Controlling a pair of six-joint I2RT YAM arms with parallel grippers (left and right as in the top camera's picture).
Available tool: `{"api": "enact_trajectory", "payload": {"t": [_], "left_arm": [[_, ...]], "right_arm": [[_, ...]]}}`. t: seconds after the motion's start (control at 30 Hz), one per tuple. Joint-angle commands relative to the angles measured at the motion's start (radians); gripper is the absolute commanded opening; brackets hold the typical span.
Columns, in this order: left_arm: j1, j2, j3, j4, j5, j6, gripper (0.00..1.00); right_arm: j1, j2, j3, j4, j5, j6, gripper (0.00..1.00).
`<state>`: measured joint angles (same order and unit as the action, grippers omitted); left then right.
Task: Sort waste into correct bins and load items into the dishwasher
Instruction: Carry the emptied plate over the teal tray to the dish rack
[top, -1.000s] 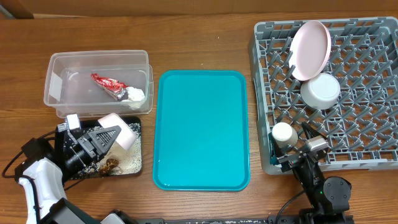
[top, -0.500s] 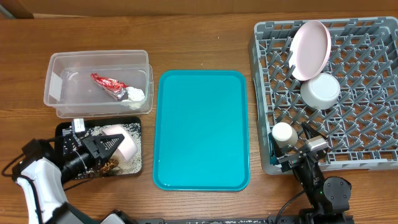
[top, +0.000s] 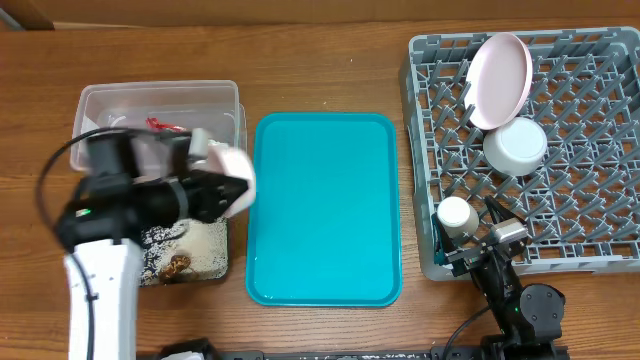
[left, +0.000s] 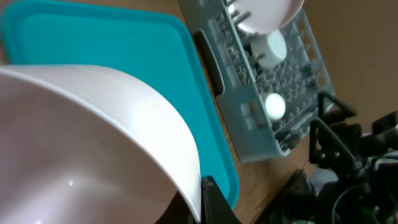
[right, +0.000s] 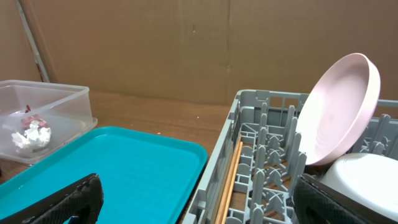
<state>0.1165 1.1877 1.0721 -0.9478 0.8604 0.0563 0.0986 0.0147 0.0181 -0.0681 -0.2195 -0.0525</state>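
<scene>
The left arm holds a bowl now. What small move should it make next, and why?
Probably carry the bowl rightward over the teal tray toward the dish rack: the left gripper grips it, it looks empty, and the rack has free pegs.

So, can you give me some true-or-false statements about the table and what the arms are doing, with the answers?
1. The left gripper holds a pale bowl in its jaws. True.
2. The red wrapper is in the clear tub. True.
3. The pink plate lies flat in the clear tub. False: it leans upright in the grey rack.
4. The white cup is in the clear tub. False: it stands in the grey rack.
5. The right gripper grips the chopsticks. False: its jaws are open and empty; the chopsticks lie in the grey rack.
</scene>
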Motion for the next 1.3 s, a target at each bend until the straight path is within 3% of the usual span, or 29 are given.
{"api": "enact_trajectory", "payload": {"t": [0.0, 0.17, 0.27, 0.57, 0.77, 0.87, 1.07, 1.27], "left_arm": [[-0.195, 0.006, 0.018, 0.074, -0.258, -0.265, 0.04], [-0.459, 0.057, 0.018, 0.201, -0.478, -0.435, 0.04], [-0.544, 0.097, 0.018, 0.251, -0.504, -0.472, 0.04], [-0.582, 0.187, 0.018, 0.415, -0.391, -0.581, 0.04], [-0.582, 0.208, 0.018, 0.618, -0.343, -0.642, 0.04], [-0.582, 0.242, 0.018, 0.788, -0.315, -0.756, 0.04], [-0.584, 0.408, 0.029, 1.318, -0.158, -1.081, 0.04], [-0.629, 0.646, 0.146, 1.595, -0.084, -1.283, 0.04]], "right_arm": [[-0.003, -0.009, -0.01, 0.006, 0.009, -0.001, 1.0], [-0.003, -0.009, -0.01, 0.006, 0.009, -0.001, 1.0], [-0.003, -0.009, -0.01, 0.006, 0.009, -0.001, 1.0], [-0.003, -0.009, -0.01, 0.006, 0.009, -0.001, 1.0], [-0.003, -0.009, -0.01, 0.006, 0.009, -0.001, 1.0], [-0.003, -0.009, -0.01, 0.006, 0.009, -0.001, 1.0], [-0.003, -0.009, -0.01, 0.006, 0.009, -0.001, 1.0], [-0.003, -0.009, -0.01, 0.006, 0.009, -0.001, 1.0]]}}
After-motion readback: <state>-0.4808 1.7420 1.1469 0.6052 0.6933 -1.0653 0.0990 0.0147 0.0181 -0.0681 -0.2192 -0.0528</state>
